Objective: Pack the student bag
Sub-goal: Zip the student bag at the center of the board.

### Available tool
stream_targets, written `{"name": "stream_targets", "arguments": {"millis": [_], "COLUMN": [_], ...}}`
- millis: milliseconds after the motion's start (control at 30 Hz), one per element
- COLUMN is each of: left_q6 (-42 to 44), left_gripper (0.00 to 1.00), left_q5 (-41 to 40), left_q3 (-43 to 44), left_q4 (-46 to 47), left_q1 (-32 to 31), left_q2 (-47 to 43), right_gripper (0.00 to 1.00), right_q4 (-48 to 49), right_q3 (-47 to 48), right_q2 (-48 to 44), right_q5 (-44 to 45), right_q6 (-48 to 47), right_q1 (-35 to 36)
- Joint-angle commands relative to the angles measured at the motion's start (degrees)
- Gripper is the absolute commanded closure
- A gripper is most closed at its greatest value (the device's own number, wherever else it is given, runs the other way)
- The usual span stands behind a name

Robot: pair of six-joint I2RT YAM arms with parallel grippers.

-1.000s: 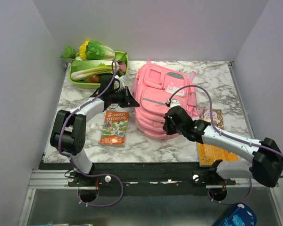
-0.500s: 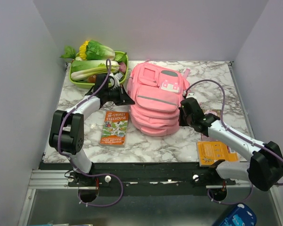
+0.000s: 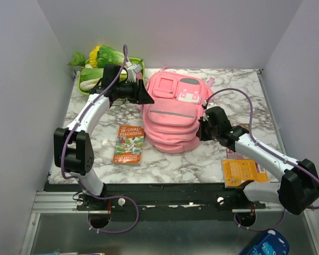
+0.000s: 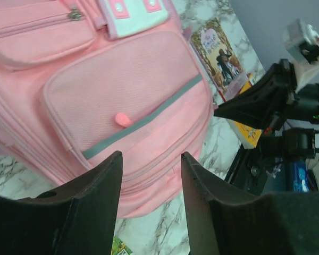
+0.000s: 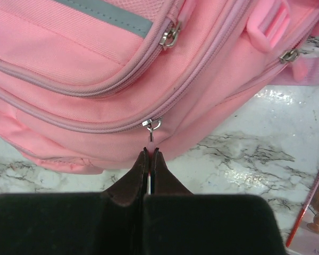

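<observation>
The student bag (image 3: pixel 171 114), a big pink backpack with a grey stripe and a white patch, lies in the middle of the marble table. My left gripper (image 3: pixel 147 98) hovers at its upper left side. In the left wrist view this gripper (image 4: pixel 151 155) is open, nothing between the fingers, with the bag's front pocket (image 4: pixel 122 90) beyond them. My right gripper (image 3: pixel 201 129) is at the bag's right lower side. In the right wrist view it (image 5: pixel 150 152) is shut on the pink zip pull (image 5: pixel 150 141) of a closed zip.
A green tray of vegetables (image 3: pixel 90 85) stands at the back left. An orange treehouse book (image 3: pixel 129 144) lies left of the bag, an orange booklet (image 3: pixel 243 172) at the front right. A picture book (image 4: pixel 218 50) lies beside the right arm. A blue case (image 3: pixel 266 245) sits below the table.
My left gripper has let go of the bag, opened and moved toward the back. The bag has swung left. My right gripper, still shut, went from the bag's front to its right side.
</observation>
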Motion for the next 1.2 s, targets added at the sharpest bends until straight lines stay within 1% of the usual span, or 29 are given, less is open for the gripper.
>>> {"name": "stream_targets", "arguments": {"millis": [0, 33, 100, 133, 167, 233, 267, 300, 333, 433, 500, 600, 633, 733, 867, 1033, 1167], "left_q6": [13.76, 15.25, 21.73, 23.25, 24.13, 24.50, 24.75, 25.45, 26.42, 26.78, 26.43, 26.78, 27.30, 32.39, 35.47, 41.00, 42.42], "left_gripper": [0.44, 0.42, 0.42, 0.42, 0.42, 0.41, 0.40, 0.40, 0.40, 0.39, 0.40, 0.40, 0.39, 0.40, 0.40, 0.40, 0.41], "left_q5": [7.50, 7.94, 6.54, 5.58, 2.00, -1.62, -4.34, -5.75, -6.99, -11.56, -14.89, -16.57, -18.32, -23.85, -26.85, -32.22, -36.08], "left_q3": [2.90, 2.72, 2.80, 2.46, 1.58, -3.24, -4.56, -5.27, -5.19, -5.46, -5.98, -6.25, -6.68, -9.05, -9.68, -11.78, -13.72], "left_q4": [-11.84, -12.81, -16.24, -16.94, -15.91, -12.14, -8.64, -8.34, -8.34, -6.50, -3.07, -0.43, 0.01, 2.55, 4.23, 5.90, 9.75], "left_q1": [-1.98, -3.03, -8.29, -10.48, -15.20, -19.01, -20.77, -23.40, -24.73, -27.19, -27.73, -28.35, -28.70, -30.98, -32.30, -35.81, -37.14], "left_q2": [-2.15, -3.11, -4.09, -5.57, -6.45, -9.00, -9.27, -9.02, -7.79, -5.94, -5.50, -4.27, -3.92, -3.91, -3.91, -4.36, -4.09], "right_gripper": [0.99, 0.99, 0.99, 0.99, 0.99, 0.99, 0.99, 0.99, 0.99, 0.99, 0.99, 0.99, 0.99, 0.99, 0.99, 0.99, 0.99], "right_q4": [1.97, 2.15, 2.59, 2.68, 2.85, 3.12, 3.29, 3.29, 3.38, 3.73, 3.73, 3.82, 3.91, 4.43, 4.35, 3.91, 3.55], "right_q3": [-0.12, -0.21, -0.29, -0.29, -0.29, -0.12, -0.03, 0.32, 0.49, 0.85, 1.02, 1.20, 1.20, 1.64, 3.65, 5.33, 5.77], "right_q2": [-0.36, -0.36, -0.10, -0.09, -0.09, -0.27, -0.71, -0.88, -1.06, -1.67, -1.68, -1.68, -1.59, -1.68, -1.06, -0.71, -0.53], "right_q5": [-5.99, -6.16, -6.86, -7.21, -8.00, -8.53, -8.80, -8.80, -8.97, -9.94, -11.43, -13.19, -13.72, -17.05, -22.50, -24.09, -25.76], "right_q6": [-0.37, -0.28, -0.63, -0.63, -0.63, -0.63, -0.81, -0.81, -1.16, -2.13, -2.39, -2.39, -2.39, -2.57, -2.92, -3.27, -3.53], "right_q1": [-0.17, -0.17, -0.17, -0.17, -0.17, -0.09, -0.17, -0.17, -0.17, -0.17, -0.17, -0.17, -0.17, -0.17, -0.17, -0.17, -0.17]}}
